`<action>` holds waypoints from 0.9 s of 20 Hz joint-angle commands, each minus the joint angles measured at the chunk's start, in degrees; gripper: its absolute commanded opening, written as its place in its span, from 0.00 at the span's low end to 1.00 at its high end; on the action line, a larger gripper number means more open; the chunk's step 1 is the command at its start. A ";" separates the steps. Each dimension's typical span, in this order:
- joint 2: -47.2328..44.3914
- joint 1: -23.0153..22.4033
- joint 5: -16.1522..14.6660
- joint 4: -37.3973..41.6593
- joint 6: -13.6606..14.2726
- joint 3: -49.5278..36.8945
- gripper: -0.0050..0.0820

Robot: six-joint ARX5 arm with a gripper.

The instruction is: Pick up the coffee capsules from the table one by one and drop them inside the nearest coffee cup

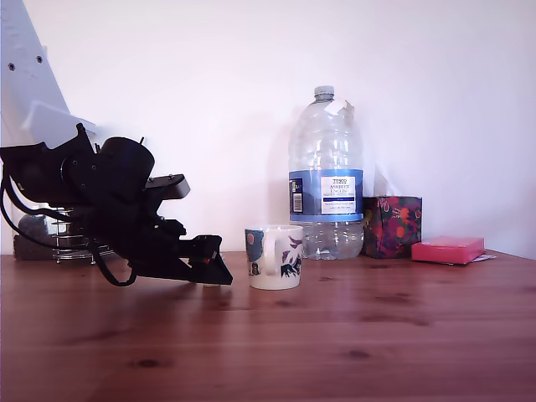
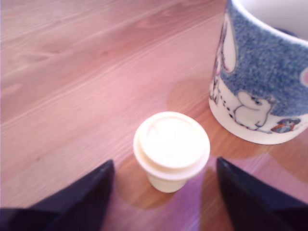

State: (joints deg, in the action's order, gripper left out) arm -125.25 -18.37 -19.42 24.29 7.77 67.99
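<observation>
Wooden bench (image 1: 352, 335) spreads under everything. On it, the coffee cup (image 2: 262, 82) sits at about two o'clock from my claw (image 2: 163, 192) in the wrist view, near the cream-yellow capsule (image 2: 171, 149) but not touching it. That capsule stands on its narrow end, between my two fingers (image 2: 72, 202), which are spread wide, gripping nothing. I see no black capsule. If I close off-centre, one finger may reach the capsule first, tipping it or skidding it against the cup.

Water bottle (image 1: 326, 172) label reads "TESCO"; smaller print and barcode beneath illegible.
</observation>
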 commanded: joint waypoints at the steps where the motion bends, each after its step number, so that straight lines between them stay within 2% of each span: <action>1: -1.88 -0.11 -0.02 -0.28 0.31 -0.35 0.28; 3: -1.88 -0.11 -0.02 -0.28 0.28 -0.35 0.25; 10: -1.09 0.44 0.39 0.11 0.17 0.76 0.25; 13: 1.38 1.25 0.17 -0.76 -1.40 2.93 0.25; 18: 5.86 0.52 -3.32 -4.96 -1.55 6.03 0.25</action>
State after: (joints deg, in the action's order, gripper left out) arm -120.64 -17.10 -22.04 19.38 6.33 73.41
